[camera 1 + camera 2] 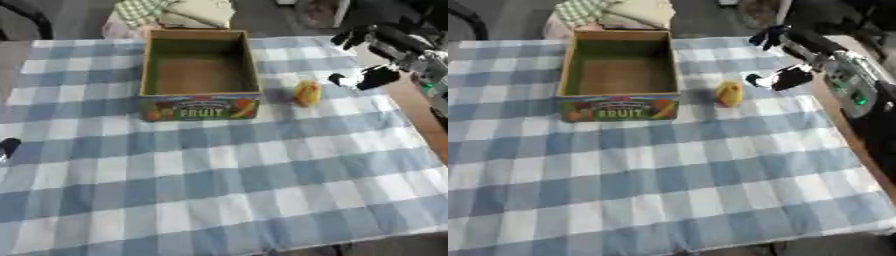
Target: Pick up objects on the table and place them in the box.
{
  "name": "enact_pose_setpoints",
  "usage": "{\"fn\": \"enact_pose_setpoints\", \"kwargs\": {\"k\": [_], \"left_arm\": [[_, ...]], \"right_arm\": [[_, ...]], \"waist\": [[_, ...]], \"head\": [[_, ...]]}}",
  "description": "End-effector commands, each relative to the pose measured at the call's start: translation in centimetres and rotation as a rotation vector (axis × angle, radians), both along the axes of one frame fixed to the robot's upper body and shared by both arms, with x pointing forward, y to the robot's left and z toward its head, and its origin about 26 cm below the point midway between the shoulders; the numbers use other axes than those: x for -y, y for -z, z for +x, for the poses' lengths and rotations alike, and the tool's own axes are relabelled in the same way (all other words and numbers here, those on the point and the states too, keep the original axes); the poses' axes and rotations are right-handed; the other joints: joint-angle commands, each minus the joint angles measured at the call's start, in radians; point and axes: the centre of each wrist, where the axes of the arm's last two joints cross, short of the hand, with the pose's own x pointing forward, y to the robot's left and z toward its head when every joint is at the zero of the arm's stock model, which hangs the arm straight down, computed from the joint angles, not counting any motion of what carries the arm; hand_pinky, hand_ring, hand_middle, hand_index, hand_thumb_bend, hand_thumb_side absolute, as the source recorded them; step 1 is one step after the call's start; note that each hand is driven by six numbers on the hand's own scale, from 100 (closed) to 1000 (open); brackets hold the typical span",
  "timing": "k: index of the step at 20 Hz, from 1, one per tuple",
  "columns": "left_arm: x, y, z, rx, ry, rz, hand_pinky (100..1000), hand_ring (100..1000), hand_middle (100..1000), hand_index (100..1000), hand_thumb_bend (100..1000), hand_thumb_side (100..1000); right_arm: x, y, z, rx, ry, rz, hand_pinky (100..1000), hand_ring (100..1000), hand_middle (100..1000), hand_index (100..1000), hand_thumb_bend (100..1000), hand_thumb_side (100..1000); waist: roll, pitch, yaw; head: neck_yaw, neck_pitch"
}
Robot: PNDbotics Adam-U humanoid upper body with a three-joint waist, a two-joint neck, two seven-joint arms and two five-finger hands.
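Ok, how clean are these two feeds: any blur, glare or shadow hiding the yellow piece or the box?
Left eye view: soft all over, the yellow object a blurred blob and the box label's large lettering still legible; no glare. Right eye view: equally soft, even lighting, the box interior shaded but visibly empty, and the right hand blurred beside the yellow object, its fingers visibly spread.

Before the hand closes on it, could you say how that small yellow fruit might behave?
The yellow fruit looks rounded, so it may roll on the checked cloth. Small beside the right hand, it is probably light. Its surface looks smooth, perhaps slippery.
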Motion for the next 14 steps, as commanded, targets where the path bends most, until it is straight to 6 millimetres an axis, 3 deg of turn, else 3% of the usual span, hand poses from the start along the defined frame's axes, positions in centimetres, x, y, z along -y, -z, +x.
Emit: {"fn": "enact_pose_setpoints", "kwargs": {"k": [1, 14], "left_arm": [[-0.3, -0.8, 0.0, 0.019, 0.002, 0.012, 752, 558, 500, 629, 555, 173], [-0.2, -0.6, 0.0, 0.013, 0.007, 0.01, 752, 558, 499, 629, 552, 172]], "right_arm": [[0.5, -0.8, 0.3, 0.011, 0.018, -0.029, 772, 726, 728, 866, 377, 388], [0.1, 1.5, 1.7, -0.036, 0.042, -0.009, 768, 713, 696, 859, 351, 392]], "waist": [[0.003, -0.018, 0.0], [0.006, -0.022, 0.004]], "head": [[-0.004, 0.006], [-0.009, 0.012]]}}
